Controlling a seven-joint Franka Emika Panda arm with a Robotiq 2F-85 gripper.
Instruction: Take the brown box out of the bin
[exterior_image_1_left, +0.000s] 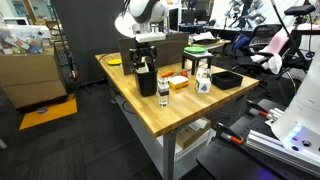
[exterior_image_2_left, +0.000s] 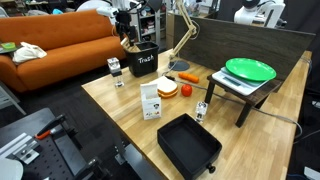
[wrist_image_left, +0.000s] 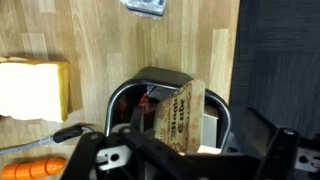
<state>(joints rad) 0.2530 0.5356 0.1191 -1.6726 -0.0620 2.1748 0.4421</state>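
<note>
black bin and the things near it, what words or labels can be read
"Trash": white lettering on the side of the bin, in an exterior view; the last letters are soft.
Brown box: dark print on its face, too blurred to read.
Clear bottle: label too small to read.

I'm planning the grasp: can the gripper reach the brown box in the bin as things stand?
Probably yes: the gripper hangs right above the bin, its jaws open; the brown box pokes out of the open top, uncovered.
</note>
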